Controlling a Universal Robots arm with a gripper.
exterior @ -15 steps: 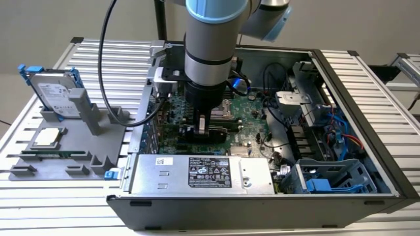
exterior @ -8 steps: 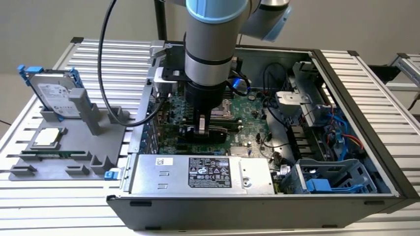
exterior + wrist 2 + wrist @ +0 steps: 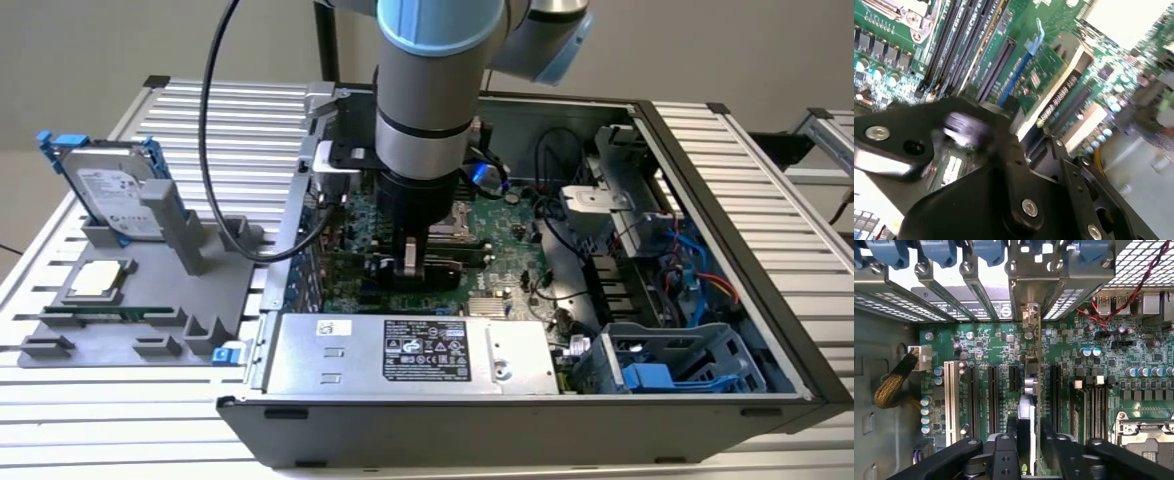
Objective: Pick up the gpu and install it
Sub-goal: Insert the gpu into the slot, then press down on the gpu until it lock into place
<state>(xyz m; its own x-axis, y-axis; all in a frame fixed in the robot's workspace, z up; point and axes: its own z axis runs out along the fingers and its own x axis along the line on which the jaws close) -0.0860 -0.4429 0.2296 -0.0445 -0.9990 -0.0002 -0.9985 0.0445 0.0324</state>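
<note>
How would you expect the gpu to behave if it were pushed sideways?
Probably stiff: the gpu runs straight, edge-on, in its slot between the open fingers. Held by the slot, it would likely stay upright.

A slatted metal bench (image 3: 747, 160) carries everything. On it, toward the exterior view's right, lies an open computer case (image 3: 534, 420). At the exterior view's left, just beside the case, a grey parts holder (image 3: 147, 300) rests on the slats.
</note>
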